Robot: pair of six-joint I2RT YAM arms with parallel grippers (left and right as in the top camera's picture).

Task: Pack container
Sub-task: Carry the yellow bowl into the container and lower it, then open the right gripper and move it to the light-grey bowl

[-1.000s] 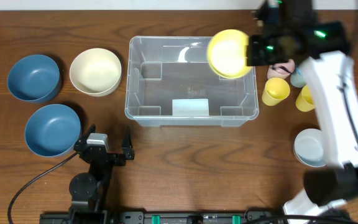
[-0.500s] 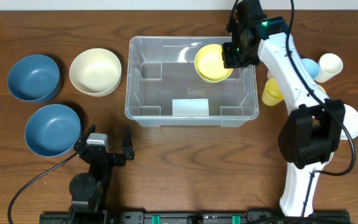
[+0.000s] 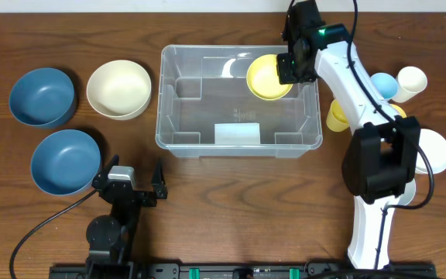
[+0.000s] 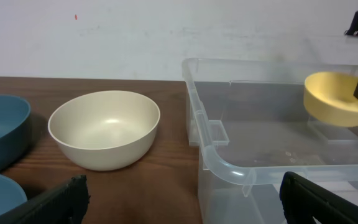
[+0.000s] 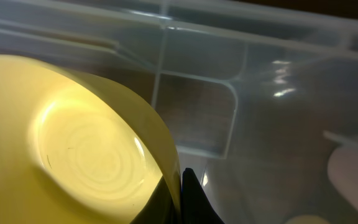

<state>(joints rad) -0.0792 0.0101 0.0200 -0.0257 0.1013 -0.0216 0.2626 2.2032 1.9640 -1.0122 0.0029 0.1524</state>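
The clear plastic container (image 3: 238,139) stands in the middle of the table and also shows in the left wrist view (image 4: 222,168) and the right wrist view (image 5: 278,124). My right gripper (image 3: 291,68) is shut on the rim of a yellow bowl (image 3: 268,77) and holds it inside the container's far right corner. The right wrist view shows the yellow bowl (image 5: 86,149) pinched between the fingers (image 5: 180,199). My left gripper (image 3: 128,186) is open and empty near the front edge, left of the container. The bowl also shows in the left wrist view (image 4: 334,102).
A cream bowl (image 3: 118,89) and two blue bowls (image 3: 42,97) (image 3: 65,161) lie left of the container. Yellow cups (image 3: 336,115), a light blue cup (image 3: 383,84), a cream cup (image 3: 411,81) and a white bowl (image 3: 433,151) lie on the right.
My right arm has brought the yellow bowl from above the container's right rim down and left into the container. The left arm has not moved.
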